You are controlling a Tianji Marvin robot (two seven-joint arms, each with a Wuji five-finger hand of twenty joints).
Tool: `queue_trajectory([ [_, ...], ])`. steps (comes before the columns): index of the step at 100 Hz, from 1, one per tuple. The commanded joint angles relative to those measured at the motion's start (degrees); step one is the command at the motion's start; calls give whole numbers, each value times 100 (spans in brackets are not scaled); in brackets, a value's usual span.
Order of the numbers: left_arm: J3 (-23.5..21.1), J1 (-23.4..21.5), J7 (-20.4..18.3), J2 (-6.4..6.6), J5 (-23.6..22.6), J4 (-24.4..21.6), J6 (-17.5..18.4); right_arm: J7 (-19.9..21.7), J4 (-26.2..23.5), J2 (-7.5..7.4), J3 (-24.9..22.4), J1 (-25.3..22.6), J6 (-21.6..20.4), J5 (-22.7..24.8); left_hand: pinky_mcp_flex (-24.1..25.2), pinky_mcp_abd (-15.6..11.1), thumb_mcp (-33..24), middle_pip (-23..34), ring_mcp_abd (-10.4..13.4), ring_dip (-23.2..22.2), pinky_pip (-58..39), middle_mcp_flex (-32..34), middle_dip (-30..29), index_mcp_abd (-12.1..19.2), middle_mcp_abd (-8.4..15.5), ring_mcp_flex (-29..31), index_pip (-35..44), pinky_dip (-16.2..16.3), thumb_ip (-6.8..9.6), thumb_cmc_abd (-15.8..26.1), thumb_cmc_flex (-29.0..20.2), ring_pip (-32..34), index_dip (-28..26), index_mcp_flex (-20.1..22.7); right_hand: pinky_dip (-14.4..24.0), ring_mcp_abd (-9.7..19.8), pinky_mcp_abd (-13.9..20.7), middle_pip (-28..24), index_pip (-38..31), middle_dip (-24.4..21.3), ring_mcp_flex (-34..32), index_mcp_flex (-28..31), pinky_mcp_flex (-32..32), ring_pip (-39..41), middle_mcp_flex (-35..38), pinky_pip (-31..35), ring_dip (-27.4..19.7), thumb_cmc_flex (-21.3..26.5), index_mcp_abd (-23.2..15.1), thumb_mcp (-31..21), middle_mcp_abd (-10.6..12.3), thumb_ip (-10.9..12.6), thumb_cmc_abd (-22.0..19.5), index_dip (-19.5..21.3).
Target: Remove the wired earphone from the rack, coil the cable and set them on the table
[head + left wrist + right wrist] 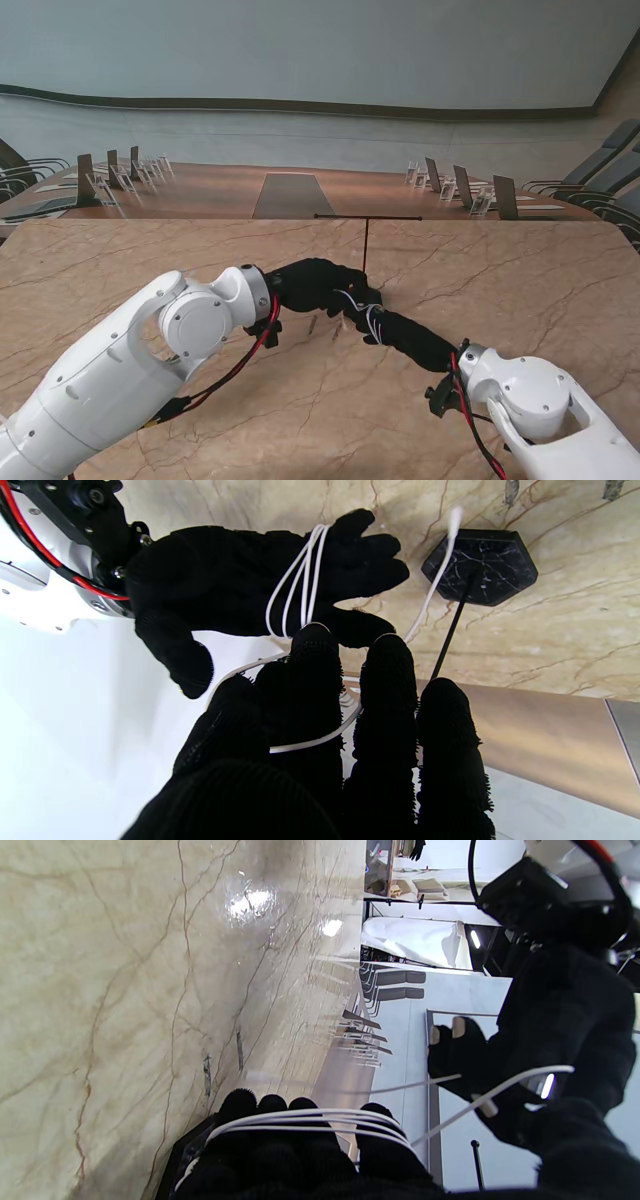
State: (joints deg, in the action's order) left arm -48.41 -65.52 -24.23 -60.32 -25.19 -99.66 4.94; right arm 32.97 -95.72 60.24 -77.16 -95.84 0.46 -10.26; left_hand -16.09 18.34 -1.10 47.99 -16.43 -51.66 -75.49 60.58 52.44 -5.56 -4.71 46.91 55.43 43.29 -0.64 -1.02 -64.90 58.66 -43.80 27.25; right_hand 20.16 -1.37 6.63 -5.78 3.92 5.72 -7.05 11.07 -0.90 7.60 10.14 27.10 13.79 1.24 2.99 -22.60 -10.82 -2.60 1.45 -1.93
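On the beige marble worktop our 2 black-gloved robot hands meet beside the thin black T-shaped rack. The right robot hand carries the white earphone cable wound in 3 loops around its fingers. The left robot hand grasps a strand of it.

Marble table beneath both hands. Chairs and desks well beyond the hands, past the table's far edge.

We see our left hand and right hand meeting at mid-bench, both black-gloved, white earphone cable looped between them. The thin black rack stands just beyond.
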Motion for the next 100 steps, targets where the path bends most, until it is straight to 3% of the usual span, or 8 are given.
queue_trajectory([
  [1,-48,-120,-18,25,18,-158,86,-104,81,32,-22,23,54,52,64,-54,332,177,43,-91,-64,28,116,-29,-69,8,209,96,-299,369,290,82,-100,5,114,-41,-170,139,145,-89,165,-100,-83,-87,-155,-180,-34,-288,-121,9,50,-264,-64,-78],
  [28,-192,-392,-61,58,55,-350,92,-412,148,102,-31,126,-110,70,52,-25,330,195,18,-99,-79,59,125,-65,-93,31,225,112,-288,384,374,101,-152,60,172,21,-111,145,145,-83,175,-101,-80,-124,-148,-249,-20,-277,-237,10,91,-269,-63,-78],
  [62,-18,-588,128,14,102,-281,-214,-713,234,176,114,310,-548,-37,93,-39,289,157,18,-92,-51,1,116,-64,-103,-28,179,110,-260,325,352,69,-117,1,367,433,236,687,143,-368,280,-103,-252,-711,-238,-493,-118,-254,-523,18,468,-264,-65,-77],
  [80,-37,-764,351,-34,64,-198,-398,-930,232,215,174,349,-989,-113,180,-66,265,12,10,-48,36,-146,47,-42,-154,-165,117,76,-237,292,247,-56,64,-136,405,545,288,709,142,-391,260,-102,-259,-785,-240,-567,-121,-231,-730,1,596,-246,-41,-76],
  [100,8,-821,495,-62,-41,-56,-520,-906,119,195,146,302,-1201,-153,350,-185,231,-219,89,47,263,-498,-83,16,-117,-445,51,-21,-202,264,-106,-333,339,-546,449,593,323,690,141,-368,255,-102,-246,-798,-230,-621,-143,-213,-783,-1,658,-235,-27,-76],
])
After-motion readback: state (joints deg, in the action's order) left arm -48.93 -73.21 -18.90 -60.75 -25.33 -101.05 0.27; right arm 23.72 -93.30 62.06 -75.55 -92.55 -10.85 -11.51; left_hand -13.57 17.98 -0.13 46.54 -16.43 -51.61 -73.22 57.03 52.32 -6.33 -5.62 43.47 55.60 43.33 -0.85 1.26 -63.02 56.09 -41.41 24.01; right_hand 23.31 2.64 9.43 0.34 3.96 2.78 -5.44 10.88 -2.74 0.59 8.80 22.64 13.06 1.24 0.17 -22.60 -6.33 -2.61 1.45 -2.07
